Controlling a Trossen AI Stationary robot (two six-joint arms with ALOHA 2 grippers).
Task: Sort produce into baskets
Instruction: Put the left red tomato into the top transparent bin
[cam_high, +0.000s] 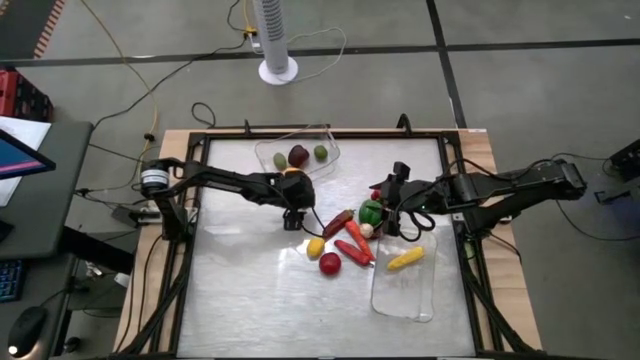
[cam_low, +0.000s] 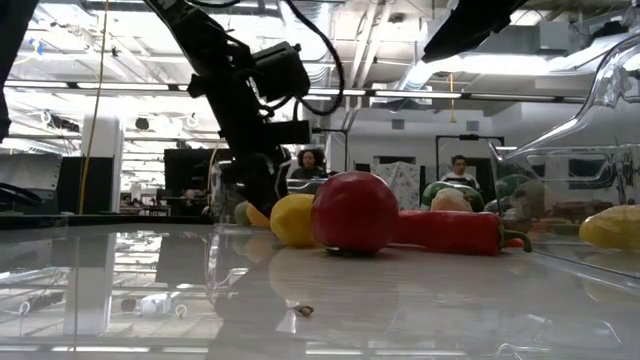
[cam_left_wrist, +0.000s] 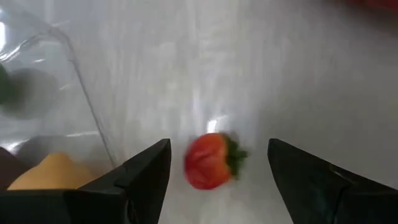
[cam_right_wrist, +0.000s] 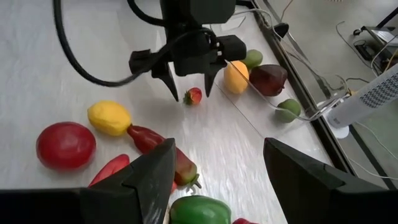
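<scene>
My left gripper (cam_high: 293, 220) is open and points down at the table beside the far basket (cam_high: 265, 152). A small red strawberry (cam_left_wrist: 211, 160) sits between its two fingers, with a gap on each side; it also shows in the right wrist view (cam_right_wrist: 193, 95). The far basket holds a dark purple piece (cam_high: 298, 155), green pieces (cam_high: 320, 153) and an orange piece (cam_right_wrist: 236, 76). My right gripper (cam_right_wrist: 217, 146) is open and empty above the green pepper (cam_high: 371, 211). The near basket (cam_high: 385, 295) holds a yellow piece (cam_high: 405, 258).
Loose produce lies mid-table between the arms: a lemon (cam_high: 315, 247), a red round piece (cam_high: 330, 264), two red peppers (cam_high: 352, 250) (cam_high: 337, 222) and a small pale piece (cam_high: 367, 230). The near left part of the table (cam_high: 240, 300) is bare.
</scene>
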